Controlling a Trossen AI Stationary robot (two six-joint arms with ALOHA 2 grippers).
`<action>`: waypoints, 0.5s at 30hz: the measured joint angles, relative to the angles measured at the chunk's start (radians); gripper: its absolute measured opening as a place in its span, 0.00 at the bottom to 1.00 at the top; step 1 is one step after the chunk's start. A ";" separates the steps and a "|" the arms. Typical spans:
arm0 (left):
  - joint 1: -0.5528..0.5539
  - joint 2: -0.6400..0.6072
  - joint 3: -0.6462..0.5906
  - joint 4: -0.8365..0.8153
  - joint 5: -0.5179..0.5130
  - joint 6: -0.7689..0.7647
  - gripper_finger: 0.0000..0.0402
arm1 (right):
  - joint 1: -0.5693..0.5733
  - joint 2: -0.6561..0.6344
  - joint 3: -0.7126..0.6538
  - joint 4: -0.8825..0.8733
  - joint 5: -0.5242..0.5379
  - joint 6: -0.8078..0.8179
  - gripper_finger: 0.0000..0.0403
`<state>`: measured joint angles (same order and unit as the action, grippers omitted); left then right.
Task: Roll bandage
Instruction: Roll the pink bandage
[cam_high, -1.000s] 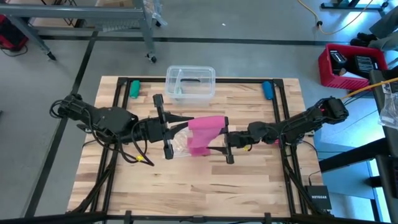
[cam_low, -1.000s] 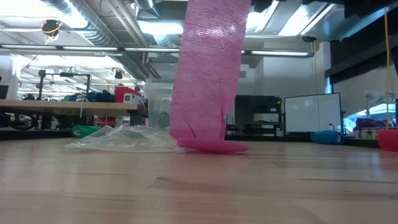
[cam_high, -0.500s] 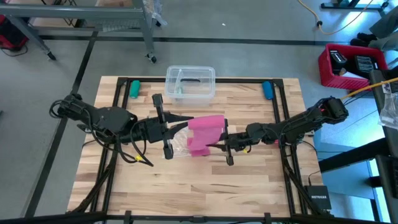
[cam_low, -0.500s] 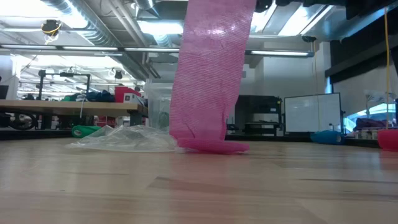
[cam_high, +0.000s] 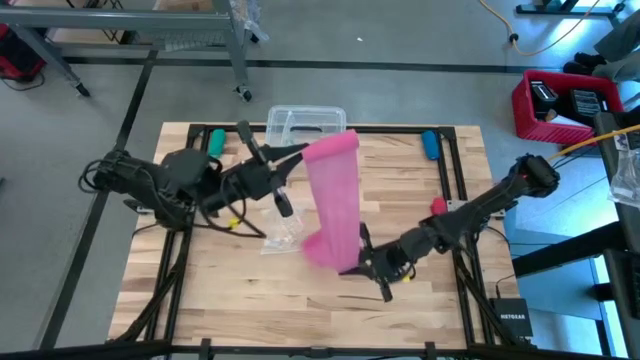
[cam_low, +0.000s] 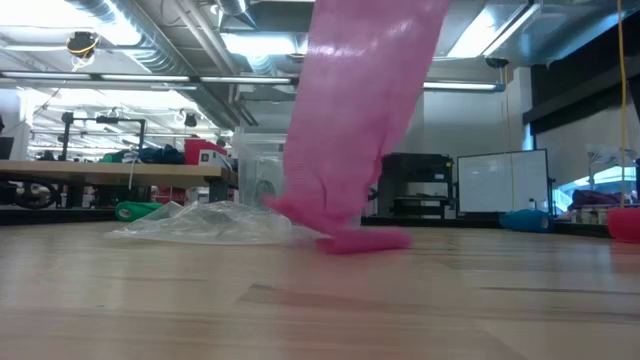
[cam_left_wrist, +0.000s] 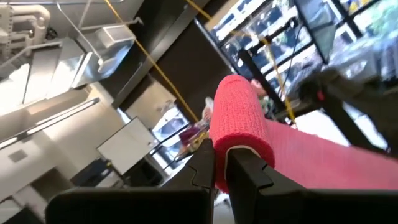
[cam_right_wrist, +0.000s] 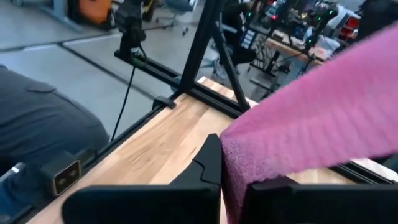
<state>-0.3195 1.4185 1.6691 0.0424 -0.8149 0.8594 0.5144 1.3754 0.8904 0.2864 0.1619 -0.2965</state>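
Note:
The pink bandage (cam_high: 335, 195) is stretched out as a long strip, from high over the table's far middle down to the near middle. My left gripper (cam_high: 300, 152) is shut on its upper end (cam_left_wrist: 239, 118), which curls over like a roll. My right gripper (cam_high: 352, 265) is shut on its lower part (cam_right_wrist: 311, 112). In the low view the bandage (cam_low: 360, 110) slants down, and its lowest bit (cam_low: 365, 240) lies on the table. My left gripper pinches the bandage's curled upper end (cam_left_wrist: 219, 163) between its two fingers, reaching in about level from the table's left. That end is held high, clear of the table, and the strip runs down from it. My right gripper pinches the bandage close to its lower end (cam_right_wrist: 235, 171) between its two fingers, coming in low from the table's right near side. The strip rises away from the fingers, drawn fairly straight, while the end below them (cam_low: 365, 240) touches the table.
A crumpled clear wrapper (cam_high: 280, 232) lies left of the bandage's lower end. A clear plastic box (cam_high: 305, 128) stands at the far middle, with a green thing (cam_high: 215, 141) to its left and a blue one (cam_high: 430, 144) to its right. A small red thing (cam_high: 437, 206) lies by the right arm.
My right gripper has gone toward the table's near edge, taking the bandage's lower part with it. My left gripper has swung toward the far edge and turned, carrying the upper end. The bandage, earlier hanging short and upright, is now drawn out long and slanting.

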 joint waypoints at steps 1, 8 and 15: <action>0.008 0.000 0.000 -0.021 0.000 0.002 0.04 | 0.013 0.000 0.028 -0.041 0.018 0.000 0.01; 0.028 0.000 0.000 -0.198 0.000 -0.017 0.01 | 0.106 0.000 0.226 -0.315 0.154 0.000 0.01; 0.025 0.000 -0.077 -0.217 -0.001 -0.066 0.01 | 0.211 0.000 0.380 -0.404 0.271 -0.001 0.01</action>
<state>-0.2943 1.4185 1.5926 -0.1748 -0.8158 0.7931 0.7259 1.3754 1.2701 -0.1177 0.4325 -0.2974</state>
